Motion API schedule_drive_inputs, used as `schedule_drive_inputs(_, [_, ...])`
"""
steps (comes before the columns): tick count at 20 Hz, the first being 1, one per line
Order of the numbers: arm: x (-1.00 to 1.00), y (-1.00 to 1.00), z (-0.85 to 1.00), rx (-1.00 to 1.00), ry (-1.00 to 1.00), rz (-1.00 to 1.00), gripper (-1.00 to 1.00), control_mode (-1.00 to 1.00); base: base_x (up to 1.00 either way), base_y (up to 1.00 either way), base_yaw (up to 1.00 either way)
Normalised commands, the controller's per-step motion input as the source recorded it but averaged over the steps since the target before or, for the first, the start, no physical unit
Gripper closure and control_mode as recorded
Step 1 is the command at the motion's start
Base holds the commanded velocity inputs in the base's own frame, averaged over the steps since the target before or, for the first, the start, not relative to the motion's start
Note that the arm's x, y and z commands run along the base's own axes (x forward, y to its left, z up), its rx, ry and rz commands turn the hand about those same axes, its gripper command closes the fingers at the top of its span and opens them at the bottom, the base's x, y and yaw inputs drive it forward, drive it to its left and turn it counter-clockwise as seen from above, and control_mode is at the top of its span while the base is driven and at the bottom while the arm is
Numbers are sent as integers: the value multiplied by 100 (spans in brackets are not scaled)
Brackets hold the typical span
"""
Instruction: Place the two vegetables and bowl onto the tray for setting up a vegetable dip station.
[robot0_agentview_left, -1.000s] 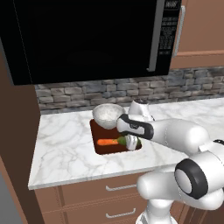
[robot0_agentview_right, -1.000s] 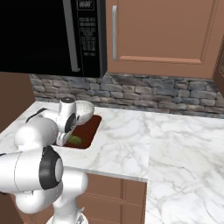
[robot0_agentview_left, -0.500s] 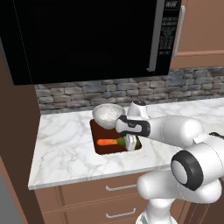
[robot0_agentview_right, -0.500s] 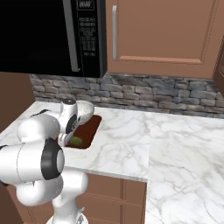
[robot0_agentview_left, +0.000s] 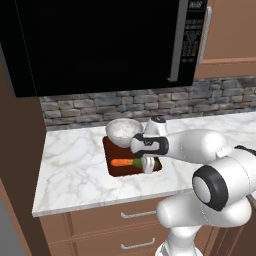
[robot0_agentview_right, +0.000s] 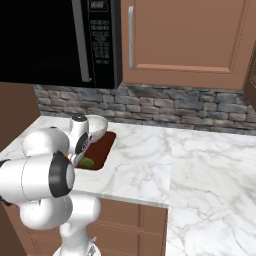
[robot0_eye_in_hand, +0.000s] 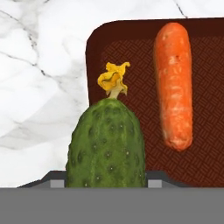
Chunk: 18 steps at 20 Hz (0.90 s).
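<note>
Cucumber in the end effector, low over the tray.

Over on the left of the marble surface (robot0_agentview_left: 70, 165) sits the dark red tray (robot0_agentview_left: 111, 167), and at its far end there's the speckled bowl (robot0_agentview_left: 122, 131), resting on the tray. Moving right along the near part, the carrot (robot0_agentview_left: 121, 162) lies flat on the tray floor. Just right of it the end effector (robot0_agentview_left: 148, 166) is clamped on the cucumber (robot0_eye_in_hand: 106, 146), a finger on each side, the yellow blossom tip pointing away from the hand. From the hand's own camera the cucumber lies beside the carrot, close but apart; whether it touches the tray cannot be told. Further right, bare marble.
</note>
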Motion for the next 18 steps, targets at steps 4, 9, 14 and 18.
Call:
schedule_drive_inputs(4, [7, 4, -9, 0, 0, 2, 100, -100, 0, 0, 0])
schedule_drive_inputs(9, [8, 4, -8, 0, 0, 3, 100, -100, 0, 0, 0])
schedule_drive_inputs(14, [8, 3, -7, 0, 0, 3, 100, -100, 0, 0, 0])
schedule_drive_inputs(18, [8, 0, -9, 1, 0, 0, 100, -100, 0, 0, 0])
